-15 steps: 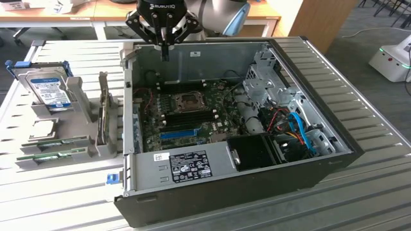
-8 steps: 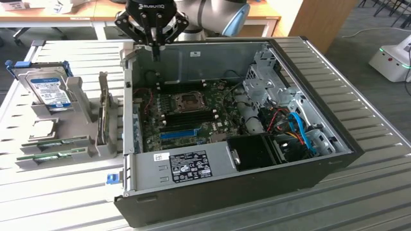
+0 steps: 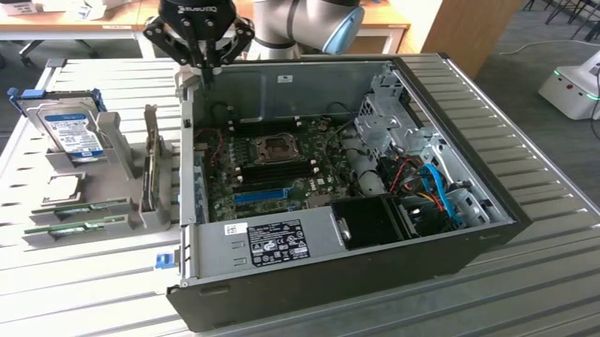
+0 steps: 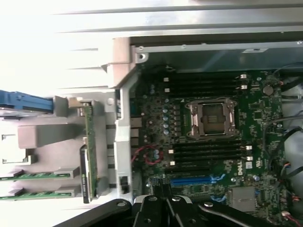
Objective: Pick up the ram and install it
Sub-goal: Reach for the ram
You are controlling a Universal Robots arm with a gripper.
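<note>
Two green ram sticks lie side by side in a grey holder at the exterior view's left; in the wrist view they are the ram sticks. My gripper hangs above the back left corner of the open computer case, well away from the sticks. Its fingers are shut, and I see nothing between them. In the wrist view the gripper sits over the motherboard's edge, near the black memory slots beside the CPU socket.
The holder also carries a blue-labelled hard drive and an upright card. Inside the case are a blue slot, a black fan, cables and a drive cage. A ribbed metal table surrounds it.
</note>
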